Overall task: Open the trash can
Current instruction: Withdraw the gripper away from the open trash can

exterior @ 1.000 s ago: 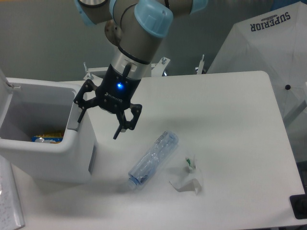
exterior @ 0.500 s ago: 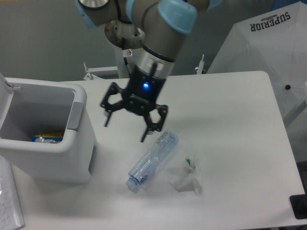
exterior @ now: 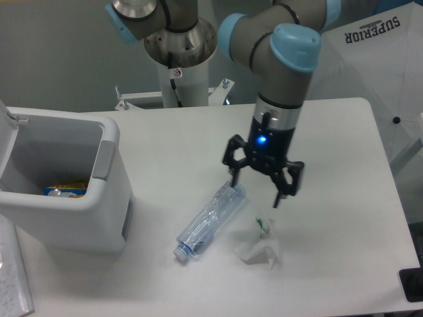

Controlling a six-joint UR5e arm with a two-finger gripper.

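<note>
I have moved the tool [exterior: 265, 191] away from the large boxy white plastic trash can [exterior: 63, 191] at the counter's [exterior: 330, 145] left edge; it now hangs with fingers spread, empty, above the clear plastic bottle [exterior: 210, 219] (the can already stands open); the bottle still lies on the table.

One fixed camera stands high off the table's [exterior: 330, 132] near edge, looking down and across toward twelve o'clock, close enough that the arm's base crowds the top. No second view.
</note>
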